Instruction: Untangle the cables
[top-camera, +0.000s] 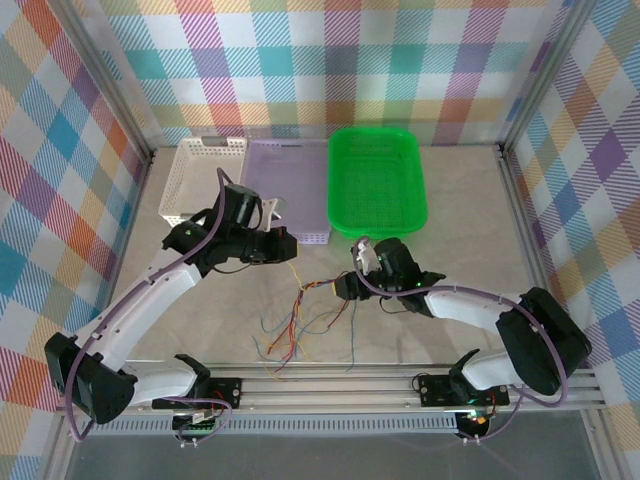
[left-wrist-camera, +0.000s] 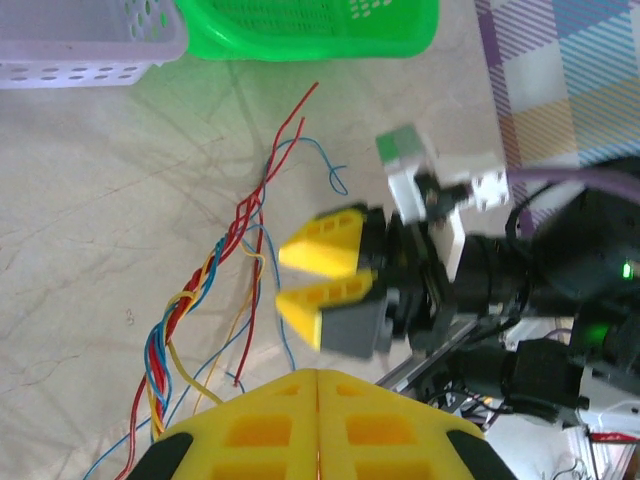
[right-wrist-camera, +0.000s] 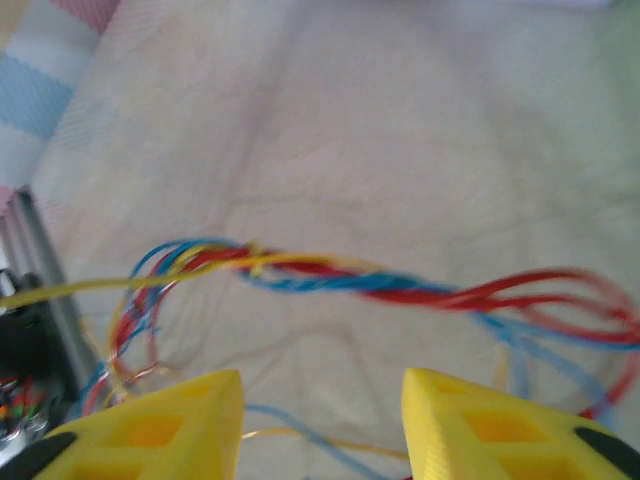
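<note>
Your thin red, blue and yellow wires (top-camera: 300, 305) lie twisted together on the pale tabletop (top-camera: 460, 230), low in the centre of the top view. Just upper left of them, the left gripper (left-wrist-camera: 318, 385) is pressed closed; you cannot tell whether it pinches a strand. The right gripper (right-wrist-camera: 320, 385) stands half parted and empty, with the wires just beyond its tips.

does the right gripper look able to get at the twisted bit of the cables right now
Probably yes: the right gripper is open and the cables lie just ahead of it, nothing between.
</note>
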